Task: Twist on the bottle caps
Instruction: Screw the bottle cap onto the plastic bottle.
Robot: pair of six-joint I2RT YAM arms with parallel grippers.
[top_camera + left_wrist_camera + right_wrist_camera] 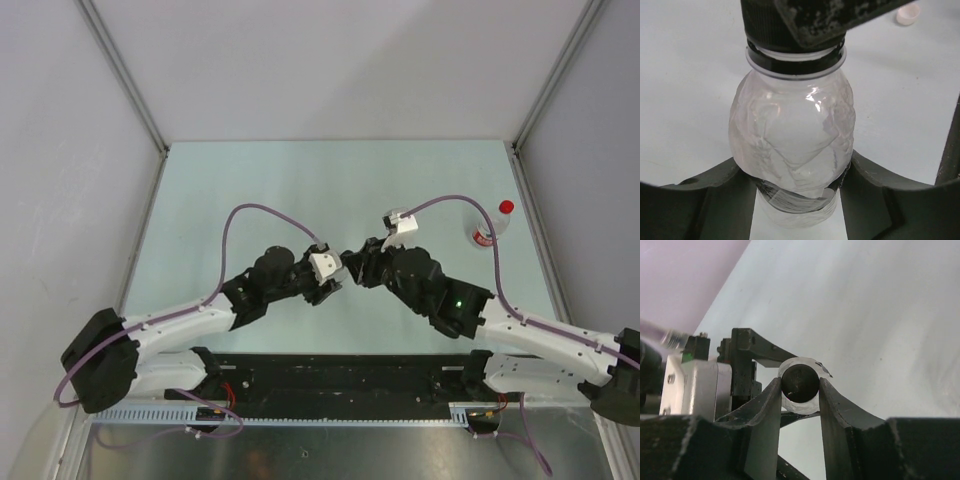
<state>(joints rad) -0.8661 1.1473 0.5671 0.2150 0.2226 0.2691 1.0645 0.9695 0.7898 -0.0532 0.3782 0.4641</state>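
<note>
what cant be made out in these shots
Left wrist view: the black cap runs off the upper edge and the right hand covers it, so how far it is threaded cannot be told.
Right wrist view: the cap hides the body of the clear bottle.
Top view: cap and bottle are hidden where the left hand meets the right hand.
Top view: the label on the red-capped bottle is too small to read.
</note>
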